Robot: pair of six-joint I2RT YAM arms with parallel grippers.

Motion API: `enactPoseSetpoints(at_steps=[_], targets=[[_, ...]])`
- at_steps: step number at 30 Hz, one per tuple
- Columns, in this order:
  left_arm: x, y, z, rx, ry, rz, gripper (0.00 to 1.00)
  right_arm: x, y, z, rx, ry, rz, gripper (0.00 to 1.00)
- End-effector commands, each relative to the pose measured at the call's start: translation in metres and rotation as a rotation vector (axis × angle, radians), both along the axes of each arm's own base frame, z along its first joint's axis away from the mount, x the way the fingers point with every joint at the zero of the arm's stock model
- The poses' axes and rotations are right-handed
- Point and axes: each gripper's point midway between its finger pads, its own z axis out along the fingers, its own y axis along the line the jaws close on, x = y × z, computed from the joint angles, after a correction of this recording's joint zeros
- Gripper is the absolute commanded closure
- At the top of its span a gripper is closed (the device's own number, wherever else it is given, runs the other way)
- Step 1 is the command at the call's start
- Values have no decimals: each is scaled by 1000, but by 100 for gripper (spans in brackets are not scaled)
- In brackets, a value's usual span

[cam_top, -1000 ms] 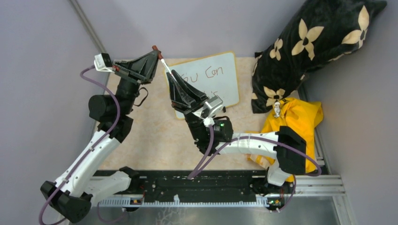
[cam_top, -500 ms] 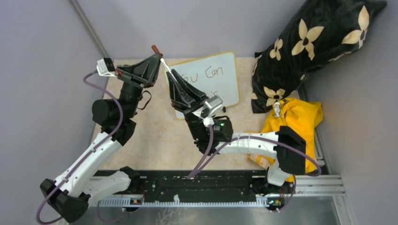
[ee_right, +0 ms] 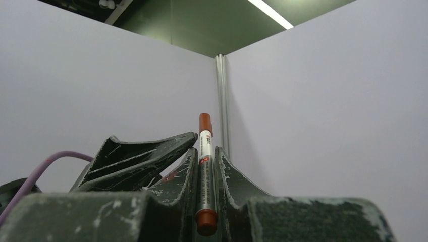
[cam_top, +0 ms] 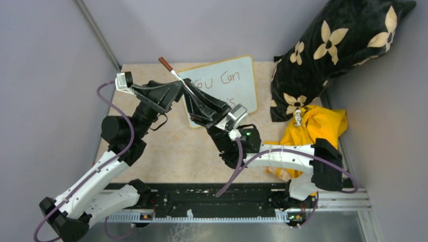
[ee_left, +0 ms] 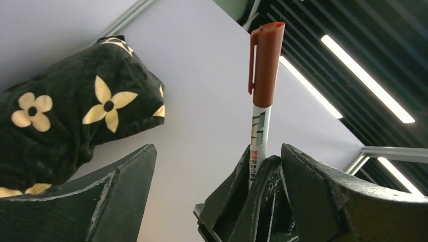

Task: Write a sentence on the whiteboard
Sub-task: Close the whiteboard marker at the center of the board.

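The whiteboard (cam_top: 237, 83) lies at the back of the table. Of the sentence (cam_top: 224, 79), "You Can" shows; the second line is mostly hidden behind my right gripper. My right gripper (cam_top: 188, 88) (ee_right: 205, 150) is shut on a white marker (cam_top: 174, 74) (ee_right: 204, 166) (ee_left: 258, 136). The marker's red-brown cap (cam_top: 165, 63) (ee_left: 266, 65) is on and points up and back-left. My left gripper (cam_top: 176, 96) (ee_left: 218, 148) is open. Its fingers (ee_left: 121, 196) straddle the right gripper's tips without touching the marker.
A black pillow with cream flowers (cam_top: 333, 45) (ee_left: 60, 126) leans at the back right. A yellow cloth (cam_top: 318, 126) lies in front of it, beside the right arm. Grey walls close in the table's left, back and right sides.
My left gripper, which was shut at the marker's cap end, has opened, let go and moved right, close against the right gripper. The right arm shifted slightly right with the marker.
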Motion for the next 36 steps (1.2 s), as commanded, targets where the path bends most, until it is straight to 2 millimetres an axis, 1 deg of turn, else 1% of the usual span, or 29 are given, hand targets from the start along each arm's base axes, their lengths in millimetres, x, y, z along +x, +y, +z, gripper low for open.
enactPoseSetpoints(at_steps=[1, 5, 8, 13, 18, 24, 28, 32, 34, 36], targets=[[-7, 5, 9, 41, -54, 50, 1, -16, -22, 16, 36, -29, 52, 100], [-5, 13, 13, 40, -61, 101, 1, -21, -29, 10, 24, -13, 89, 100], [-6, 17, 20, 29, -82, 122, 1, -26, -32, 6, 12, 0, 134, 100], [-7, 16, 30, 14, -114, 119, 1, -35, -34, 0, -3, 9, 202, 100], [-8, 18, 35, 2, -126, 128, 5, -36, -39, -4, 7, 23, 220, 100], [-10, 15, 39, 5, -149, 118, 23, -36, -45, -8, 15, 43, 225, 100], [-9, 11, 36, 5, -151, 102, 32, -33, -46, -11, 19, 56, 215, 100], [-7, 8, 33, 7, -144, 92, 46, -30, -50, -12, 31, 64, 197, 100], [-7, 9, 32, 7, -140, 96, 47, -28, -52, -13, 40, 70, 185, 100], [-6, 12, 30, 7, -130, 110, 43, -28, -54, -13, 46, 73, 180, 100]])
